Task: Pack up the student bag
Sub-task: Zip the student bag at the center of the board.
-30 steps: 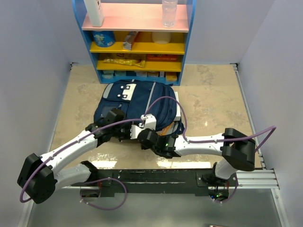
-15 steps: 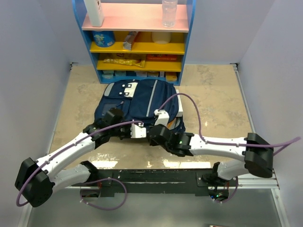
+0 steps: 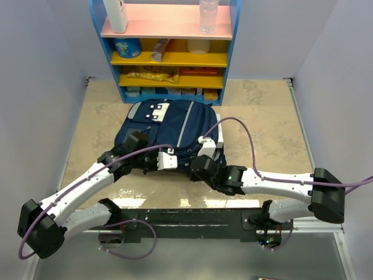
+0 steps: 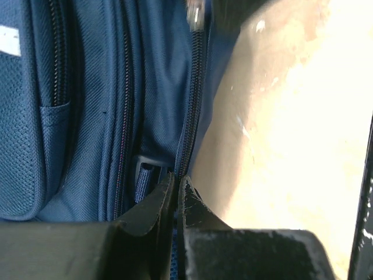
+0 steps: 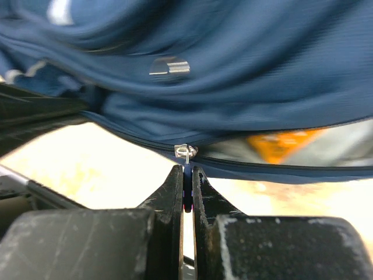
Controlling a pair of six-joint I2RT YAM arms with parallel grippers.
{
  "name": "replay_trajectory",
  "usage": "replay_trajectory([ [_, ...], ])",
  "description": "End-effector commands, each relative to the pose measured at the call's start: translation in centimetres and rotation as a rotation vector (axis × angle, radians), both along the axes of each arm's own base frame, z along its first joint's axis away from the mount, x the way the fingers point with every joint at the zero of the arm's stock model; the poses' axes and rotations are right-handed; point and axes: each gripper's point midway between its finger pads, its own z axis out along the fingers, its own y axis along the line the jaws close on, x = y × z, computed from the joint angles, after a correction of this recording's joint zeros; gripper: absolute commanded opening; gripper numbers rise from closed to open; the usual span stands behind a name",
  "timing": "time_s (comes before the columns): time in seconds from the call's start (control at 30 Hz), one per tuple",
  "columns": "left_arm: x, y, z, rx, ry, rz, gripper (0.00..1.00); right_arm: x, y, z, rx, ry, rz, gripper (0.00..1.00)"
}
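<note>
The navy student bag (image 3: pixel 169 125) lies flat on the table in front of the shelf. In the left wrist view its zipper tracks (image 4: pixel 192 105) and a dark zipper pull show. My left gripper (image 3: pixel 175 161) (image 4: pixel 176 182) is shut on the bag's fabric edge beside the zipper. My right gripper (image 3: pixel 196 160) (image 5: pixel 186 175) is shut on the dark zipper pull under the silver slider (image 5: pixel 186 151) at the bag's near edge. To the right of the slider the zipper gapes and something orange (image 5: pixel 280 143) shows inside.
A blue shelf unit (image 3: pixel 169 52) with snacks and bottles stands just behind the bag. A white flat thing (image 3: pixel 219 137) pokes out under the bag's right side. Walls close in left and right. The black arm rail (image 3: pixel 192 220) runs along the near edge.
My right gripper has moved right along the bag's near edge with the zipper pull, its arm stretching out. My left gripper stays shut on the bag and has shifted slightly up.
</note>
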Motion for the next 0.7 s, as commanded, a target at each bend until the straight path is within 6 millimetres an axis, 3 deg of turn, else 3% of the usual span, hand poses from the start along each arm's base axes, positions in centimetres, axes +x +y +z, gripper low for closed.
replay_trajectory([
  [0.0, 0.0, 3.2, 0.1, 0.074, 0.013, 0.079, 0.00, 2.8, -4.2, 2.8, -0.034, -0.121, -0.153, 0.00],
  [0.13, 0.8, 4.8, 0.0, 0.064, 0.025, 0.131, 0.00, 3.5, -6.9, 2.8, -0.108, -0.143, -0.202, 0.00],
  [0.37, 2.1, 6.7, 0.2, 0.059, 0.022, 0.187, 0.00, 4.3, -9.6, 2.6, -0.176, -0.161, -0.235, 0.00],
  [0.57, 4.1, 8.3, 0.1, 0.050, 0.024, 0.258, 0.00, 5.3, -12.3, 0.7, -0.295, -0.157, -0.292, 0.00],
  [0.63, 5.4, 9.9, -0.6, 0.036, 0.062, 0.318, 0.07, 5.7, -12.6, 0.5, -0.302, -0.168, -0.306, 0.00],
  [0.67, 6.3, 10.5, 0.0, 0.023, 0.055, 0.327, 0.14, 5.6, -12.5, 0.6, -0.297, -0.171, -0.299, 0.00],
])
